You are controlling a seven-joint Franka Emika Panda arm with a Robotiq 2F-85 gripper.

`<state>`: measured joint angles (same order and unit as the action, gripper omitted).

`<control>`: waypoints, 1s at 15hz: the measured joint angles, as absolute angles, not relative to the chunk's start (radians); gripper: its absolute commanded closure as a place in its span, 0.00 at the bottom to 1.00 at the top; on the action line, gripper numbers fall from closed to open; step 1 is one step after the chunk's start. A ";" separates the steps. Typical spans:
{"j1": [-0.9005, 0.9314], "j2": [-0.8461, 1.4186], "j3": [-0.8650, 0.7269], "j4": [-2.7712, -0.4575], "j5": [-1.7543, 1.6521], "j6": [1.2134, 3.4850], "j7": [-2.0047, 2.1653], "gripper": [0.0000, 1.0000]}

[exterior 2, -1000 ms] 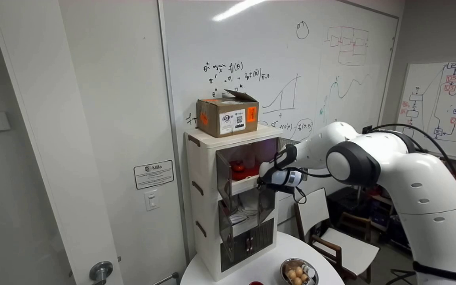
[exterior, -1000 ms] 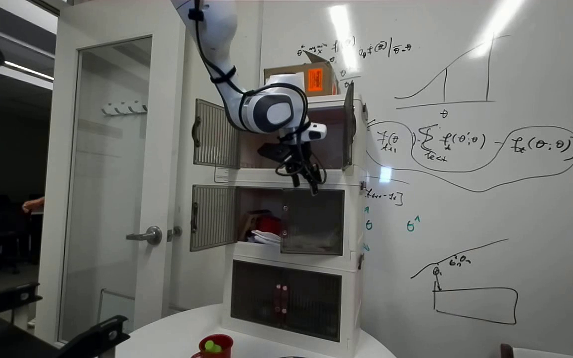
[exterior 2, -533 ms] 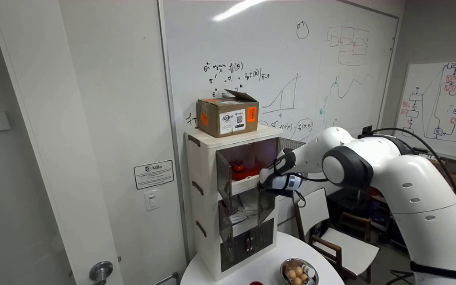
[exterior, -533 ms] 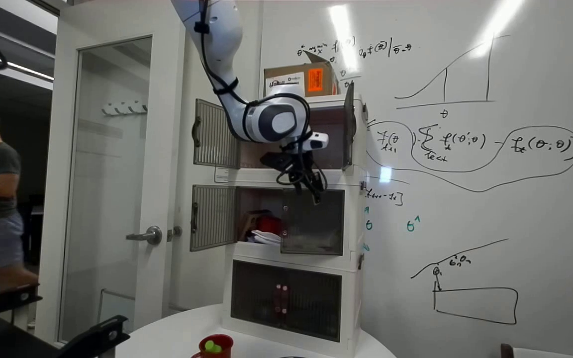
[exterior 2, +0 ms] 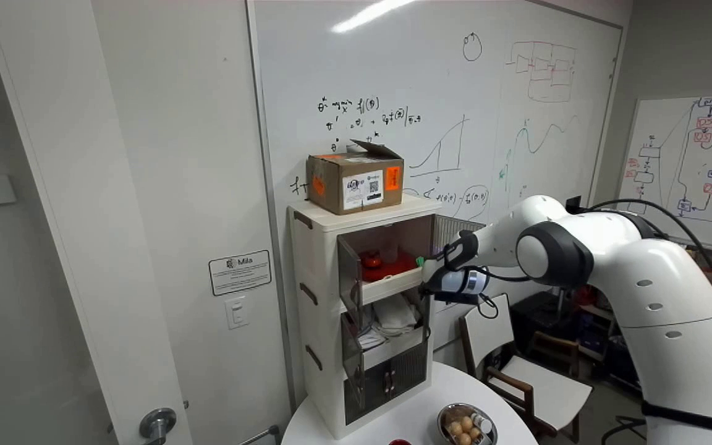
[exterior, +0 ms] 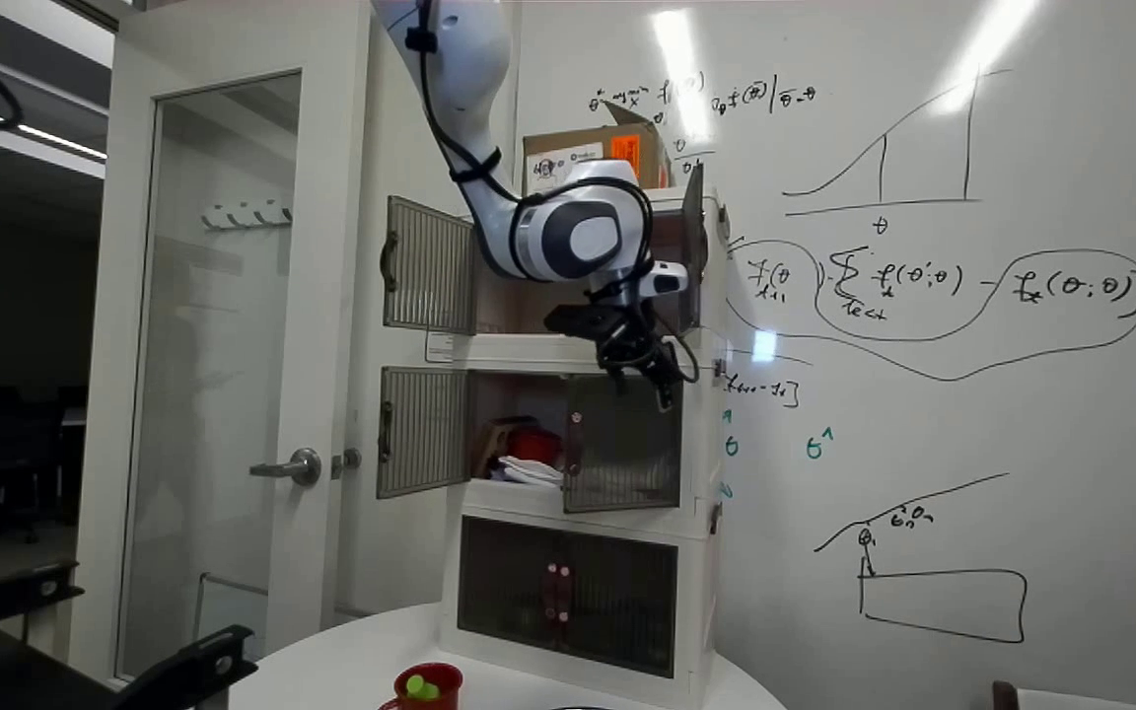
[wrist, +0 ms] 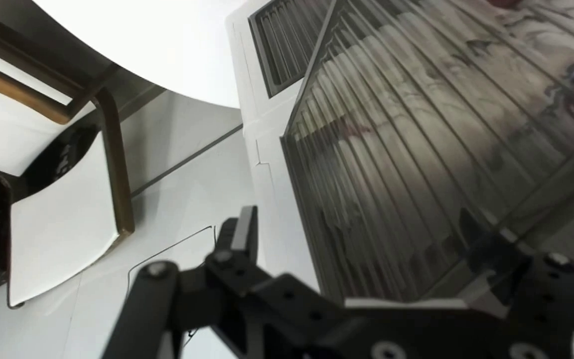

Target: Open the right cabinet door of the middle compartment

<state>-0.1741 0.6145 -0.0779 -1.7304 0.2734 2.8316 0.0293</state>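
The middle compartment [exterior: 701, 454] of the white cabinet holds a red thing and white cloth or paper. Its right door [exterior: 622, 459], dark, ribbed and see-through, stands part-way open in an exterior view. In another exterior view its right door is seen almost edge-on. Its left door [exterior: 425, 434] stands wide open. My gripper [exterior: 643, 394] is at the right door's top edge. In the wrist view my gripper [wrist: 357, 219] has its fingers wide apart. One finger is in front of the right door [wrist: 416, 149]; the other shows dark at the door's top edge, seemingly behind it.
Both top-tier doors stand open; the right one [exterior: 692, 247] is close to my wrist. The bottom tier's doors [exterior: 568, 592] are closed. A cardboard box [exterior 2: 356, 182] sits on top. The round table holds a red mug [exterior: 435, 685] and a metal bowl [exterior 2: 486, 436]. A chair [exterior 2: 541, 383] stands beside.
My gripper has moved down, then right along the cabinet front. The right middle door, nearly closed before, has swung outward; more of the interior shows. A person passed behind the glass door and is gone.
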 measured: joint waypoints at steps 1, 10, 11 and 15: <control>-0.218 0.597 -0.040 -1.737 0.274 2.809 -0.034 0.00; -0.392 0.426 0.032 -1.836 0.267 2.551 -0.396 0.00; -0.392 0.415 0.013 -1.849 0.252 2.548 -0.410 0.00; -0.402 0.387 -0.043 -1.883 0.214 2.551 -0.466 0.00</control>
<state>-0.4016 0.3874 -0.0427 -1.8833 0.2142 2.5512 -0.4657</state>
